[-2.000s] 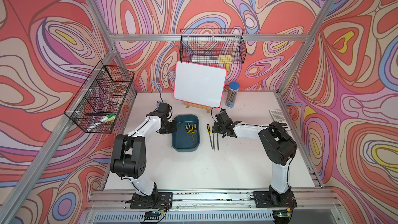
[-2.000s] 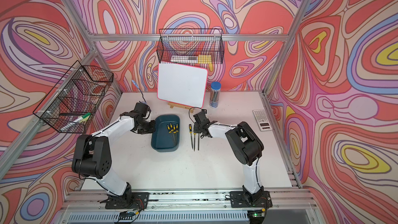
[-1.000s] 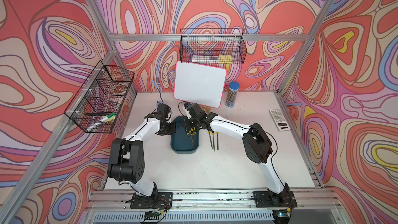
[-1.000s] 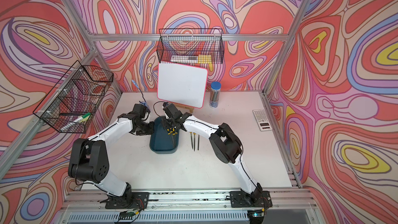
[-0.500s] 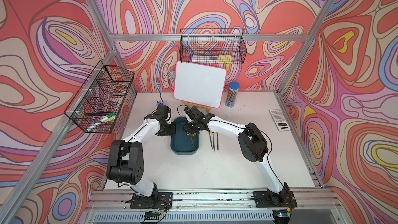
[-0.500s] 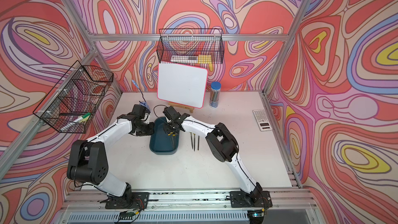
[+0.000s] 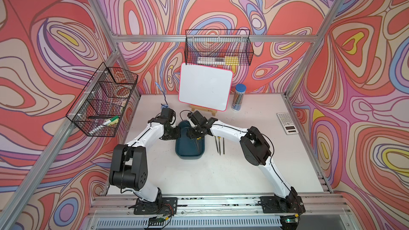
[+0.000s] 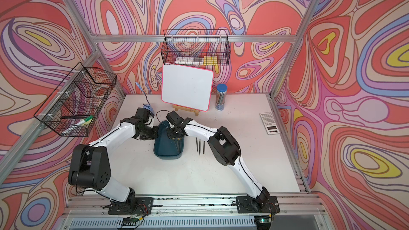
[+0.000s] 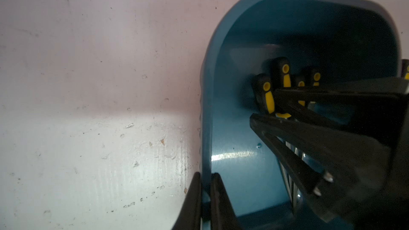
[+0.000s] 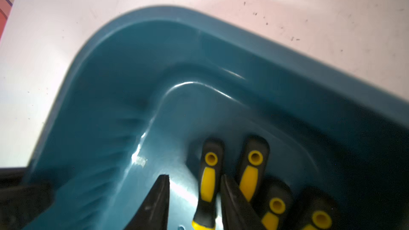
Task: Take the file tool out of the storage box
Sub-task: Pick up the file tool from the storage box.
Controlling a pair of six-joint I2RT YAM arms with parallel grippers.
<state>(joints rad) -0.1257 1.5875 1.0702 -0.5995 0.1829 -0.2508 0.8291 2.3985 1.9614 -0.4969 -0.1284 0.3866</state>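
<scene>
The storage box [image 7: 189,150] [image 8: 167,150], a dark teal tub, stands mid-table. My left gripper [image 9: 205,174] [image 7: 176,134] is shut on its left wall [image 9: 208,107], one finger outside and one inside. Several file tools with black-and-yellow handles [image 10: 252,167] [image 9: 266,94] lie inside along the right wall. My right gripper [image 10: 194,177] [image 7: 194,134] reaches down into the far end of the box, open, its fingers on either side of one file handle [image 10: 209,178]. A gap shows between that handle and one finger. Three more files [image 7: 220,145] [image 8: 200,146] lie on the table right of the box.
A whiteboard on a small easel [image 7: 204,89] stands behind the box, with a pencil tube [image 7: 239,97] to its right. A calculator [image 7: 287,122] lies near the right edge. Wire baskets hang on the left wall [image 7: 101,100] and back wall [image 7: 218,49].
My right arm swung left from the three files on the table to the box and lowered its jaws around a handle inside. The left gripper kept its hold on the wall.
</scene>
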